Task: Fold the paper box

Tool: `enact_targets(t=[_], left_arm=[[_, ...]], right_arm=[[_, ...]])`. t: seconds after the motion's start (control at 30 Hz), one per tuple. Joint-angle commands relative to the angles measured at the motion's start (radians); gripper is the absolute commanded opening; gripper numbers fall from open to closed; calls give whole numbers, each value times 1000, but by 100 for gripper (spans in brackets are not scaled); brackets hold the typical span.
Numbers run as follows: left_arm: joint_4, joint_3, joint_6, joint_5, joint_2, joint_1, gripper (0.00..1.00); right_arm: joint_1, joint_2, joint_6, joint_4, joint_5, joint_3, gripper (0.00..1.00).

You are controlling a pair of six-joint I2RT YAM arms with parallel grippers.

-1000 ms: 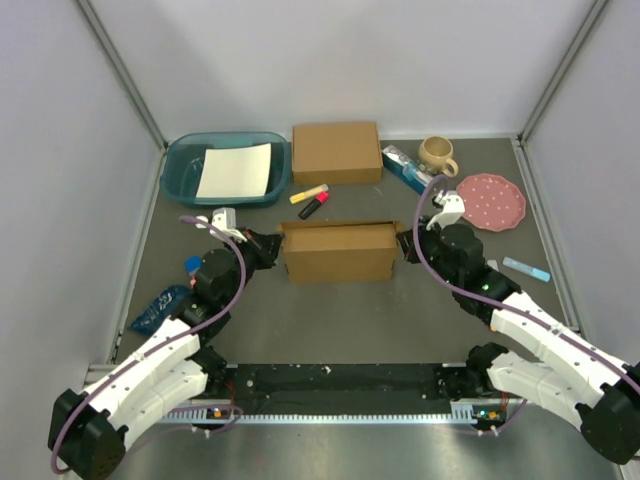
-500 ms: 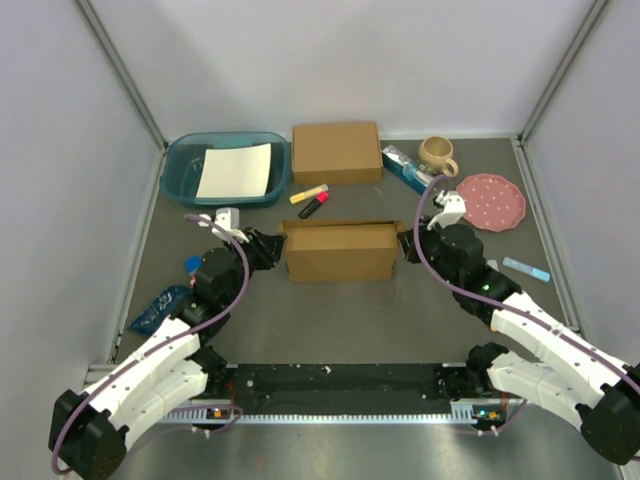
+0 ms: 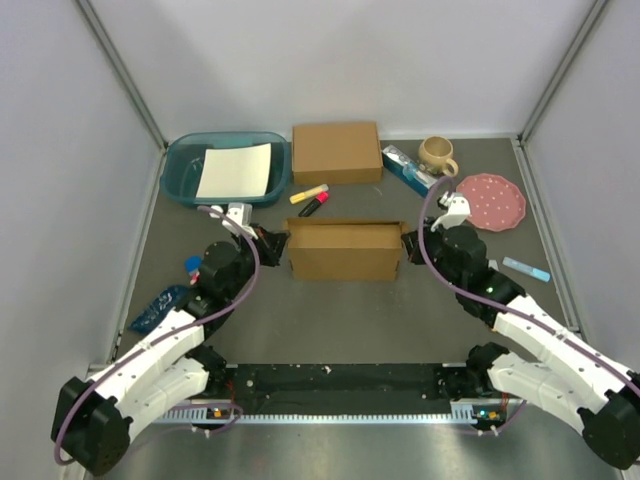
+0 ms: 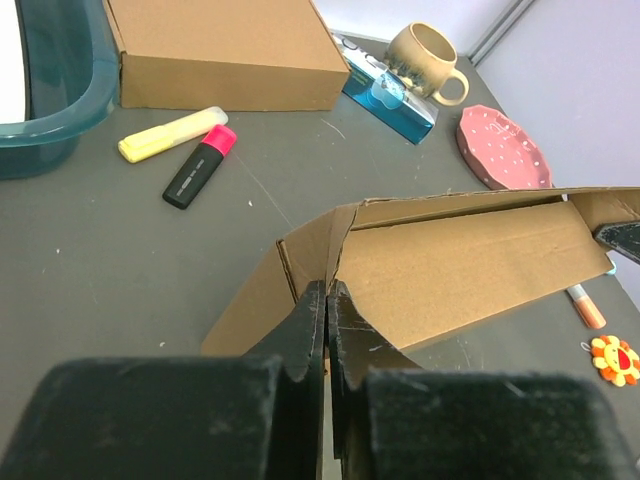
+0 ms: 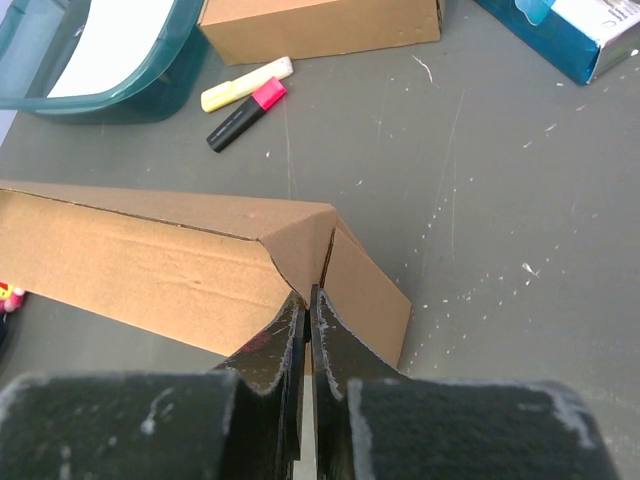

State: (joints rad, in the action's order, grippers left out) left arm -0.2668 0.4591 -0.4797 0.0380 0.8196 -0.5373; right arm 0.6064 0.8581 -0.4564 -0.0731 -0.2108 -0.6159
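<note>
**Top view.** Two brown cardboard items are present. The paper box [image 3: 340, 250] sits at the centre of the table [image 3: 330, 320], long side running left to right. A second box [image 3: 337, 152] sits far of it, well apart. The left gripper [image 3: 275, 243] is at the paper box's left end and the right gripper [image 3: 408, 240] at its right end. Also counted:
- one teal basin [image 3: 190, 160] at far left, holding one white sheet [image 3: 235, 170]
- two markers between the boxes, one yellow [image 3: 309, 192] and one red-capped [image 3: 314, 205]
- one mug [image 3: 437, 154]
- one pink plate [image 3: 490, 200]
- one blue carton [image 3: 407, 168]

**Left wrist.** The fingers are pressed together, pinching the upright cardboard edge at the paper box's near-left corner (the edge runs straight down into the seam between them). The interior of the box is open to view.

**Right wrist.** These fingers are likewise closed, clamped on the cardboard at the opposite corner, where a slit in the fold meets their tips. Both markers and the basin show beyond.
</note>
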Motion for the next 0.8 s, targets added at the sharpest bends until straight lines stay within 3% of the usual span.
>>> enact_targets(t=[0.0, 0.3, 0.5, 0.77], left_arm=[[-17, -10, 32, -55, 32, -7, 0], [-57, -4, 32, -49, 85, -15, 0], [-84, 15, 24, -49, 136, -26, 0], [-81, 42, 24, 3, 168, -30, 0]], right_arm=[[3, -25, -2, -169, -10, -5, 0], [3, -54, 1, -234, -22, -73, 28], [3, -68, 1, -251, -24, -77, 36], [6, -165, -2, -295, 63, -143, 38]])
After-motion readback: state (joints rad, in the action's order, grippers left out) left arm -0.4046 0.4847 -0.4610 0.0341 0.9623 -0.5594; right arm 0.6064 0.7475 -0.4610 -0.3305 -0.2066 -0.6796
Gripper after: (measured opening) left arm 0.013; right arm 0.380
